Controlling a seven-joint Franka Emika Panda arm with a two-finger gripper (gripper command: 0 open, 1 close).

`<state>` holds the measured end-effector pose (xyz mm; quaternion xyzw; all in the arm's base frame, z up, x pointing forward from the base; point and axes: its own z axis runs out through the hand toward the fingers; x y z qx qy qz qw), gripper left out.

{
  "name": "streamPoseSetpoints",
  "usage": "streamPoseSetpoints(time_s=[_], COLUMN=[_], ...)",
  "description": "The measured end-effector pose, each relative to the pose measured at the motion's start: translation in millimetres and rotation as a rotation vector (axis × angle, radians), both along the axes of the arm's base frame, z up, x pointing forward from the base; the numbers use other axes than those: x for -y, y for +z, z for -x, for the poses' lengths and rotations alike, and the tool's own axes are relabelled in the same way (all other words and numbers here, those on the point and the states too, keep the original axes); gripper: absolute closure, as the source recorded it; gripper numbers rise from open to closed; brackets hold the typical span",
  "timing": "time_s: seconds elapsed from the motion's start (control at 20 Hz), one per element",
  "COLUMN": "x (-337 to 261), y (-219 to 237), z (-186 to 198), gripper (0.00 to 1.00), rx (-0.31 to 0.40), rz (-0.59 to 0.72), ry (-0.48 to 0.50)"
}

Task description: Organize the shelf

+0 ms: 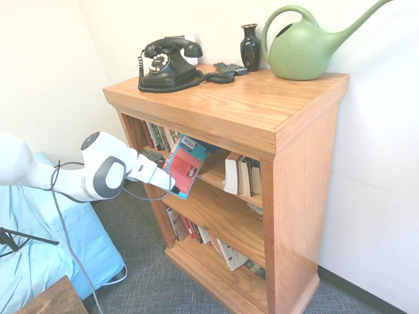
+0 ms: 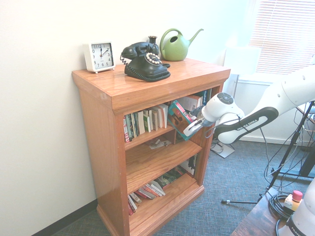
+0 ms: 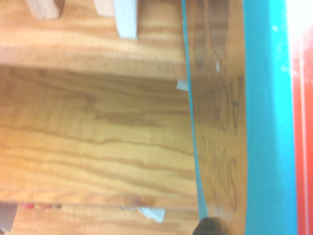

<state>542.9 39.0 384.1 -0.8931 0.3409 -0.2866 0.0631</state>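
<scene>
Watering can [image 1: 308,49] spout cut off, book [image 3: 230,122] title blurred, lower-tier spines unreadable

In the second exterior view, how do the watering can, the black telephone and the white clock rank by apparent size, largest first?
1. black telephone
2. watering can, close to the telephone in apparent size and standing farther back, so this order is unsure
3. white clock, clearly smallest

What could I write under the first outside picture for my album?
White robot gripper holding a teal-and-red book at the honey-coloured oak shelf.
</scene>
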Motion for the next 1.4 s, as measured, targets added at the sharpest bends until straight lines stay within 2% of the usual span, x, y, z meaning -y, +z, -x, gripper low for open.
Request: streamPoseSetpoints(time_s=[0.3, 0.65, 1.0, 1.4], x=[7.8, -7.0, -22.3, -11.4], y=[8.9, 10.0, 28.8, 40.8], z=[-31.1, -42.6, -46.7, -48.9], gripper=[1.0, 1.0, 1.0, 1.0], rx=[0.027, 0.012, 0.046, 0.062], rz=[-0.002, 0.007, 0.005, -0.006], ry=[-0.017, -0.008, 0.014, -0.006])
